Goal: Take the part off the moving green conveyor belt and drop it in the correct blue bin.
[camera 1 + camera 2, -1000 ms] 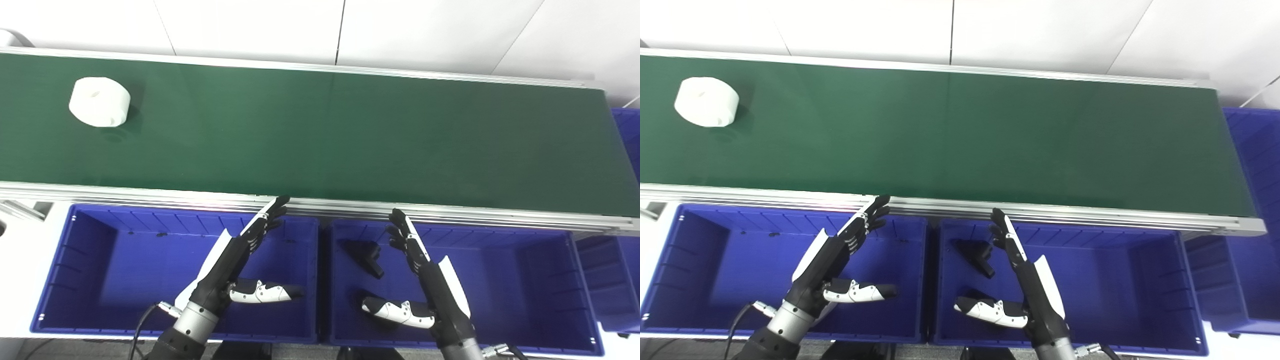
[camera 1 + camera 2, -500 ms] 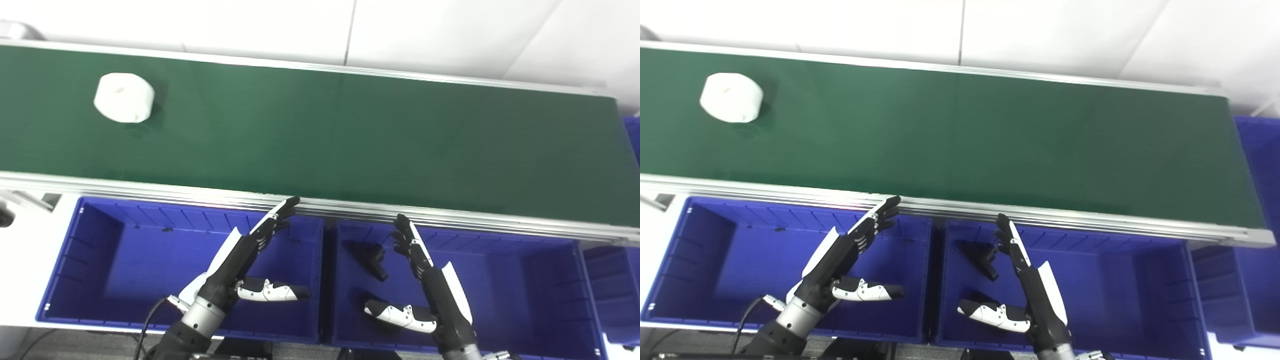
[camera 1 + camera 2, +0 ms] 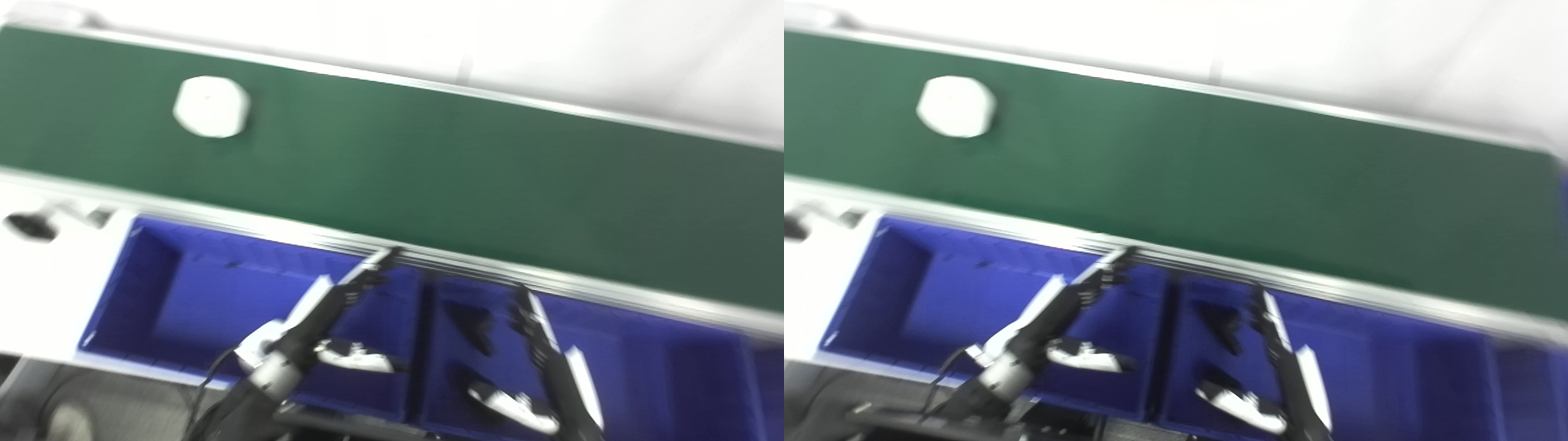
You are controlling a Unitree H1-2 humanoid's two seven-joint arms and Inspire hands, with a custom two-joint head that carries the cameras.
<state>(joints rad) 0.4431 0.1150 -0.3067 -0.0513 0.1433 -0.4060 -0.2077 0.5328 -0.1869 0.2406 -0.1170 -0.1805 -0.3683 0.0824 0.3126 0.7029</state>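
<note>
Swinging left and blurring, our cameras are bringing the white part toward centre on the green conveyor belt. Left hand and right hand are waiting spread, empty, above the blue bins; we are risking a mistimed grab while everything is smearing.

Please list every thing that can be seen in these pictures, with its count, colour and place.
conveyor belt: one, green with silver rails, running across the picture behind the bins.
part: one, white and round, on the belt toward its left end.
left bin: one, blue, below the belt on the left; it looks to hold a white part, partly hidden behind the left arm, though the picture is blurred.
right bin: one, blue, below the belt on the right.
dark object: one, black, in the right bin near its left wall; too blurred to identify.
left hand: one, black and white, open, over the left bin.
right hand: one, black and white, open, over the right bin.
</note>
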